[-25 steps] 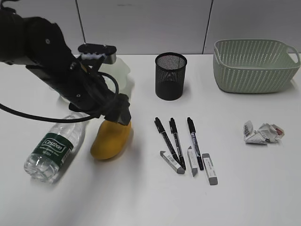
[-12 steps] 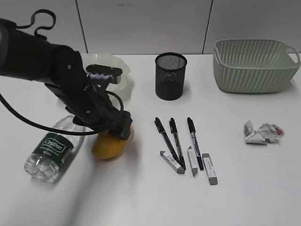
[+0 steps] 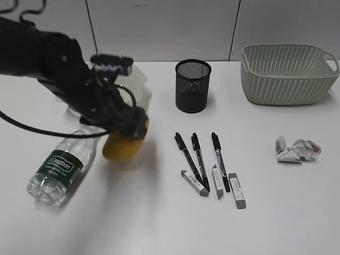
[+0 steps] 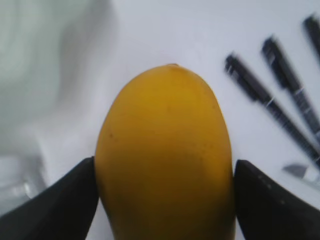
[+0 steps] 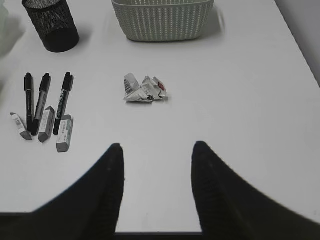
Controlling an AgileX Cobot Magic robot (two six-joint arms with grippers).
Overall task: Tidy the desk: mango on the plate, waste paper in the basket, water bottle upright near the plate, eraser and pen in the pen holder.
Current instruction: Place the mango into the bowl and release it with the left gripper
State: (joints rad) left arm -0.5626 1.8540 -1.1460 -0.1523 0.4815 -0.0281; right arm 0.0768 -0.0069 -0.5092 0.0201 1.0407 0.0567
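Observation:
My left gripper [image 3: 132,126] is shut on the yellow mango [image 3: 118,146] and holds it just off the desk [image 3: 170,223]. In the left wrist view the mango [image 4: 165,150] fills the space between both fingers of the gripper [image 4: 164,200]. The pale green plate [image 3: 140,79] stands behind the arm, partly hidden. The water bottle [image 3: 57,171] lies on its side at the left. My right gripper [image 5: 157,150] is open and empty above the desk's front edge. Waste paper [image 5: 145,90] lies ahead of it. Three pens [image 3: 195,155] and three erasers [image 3: 217,187] lie in front of the pen holder [image 3: 193,85].
The green basket [image 3: 289,74] stands at the back right, behind the waste paper [image 3: 296,150]. In the right wrist view the basket [image 5: 162,20], pen holder [image 5: 50,22], pens [image 5: 42,97] and erasers [image 5: 45,125] all show.
My left gripper came down over the mango, closed on it, and has now lifted it slightly up and back toward the plate. The right gripper's earlier position is not shown.

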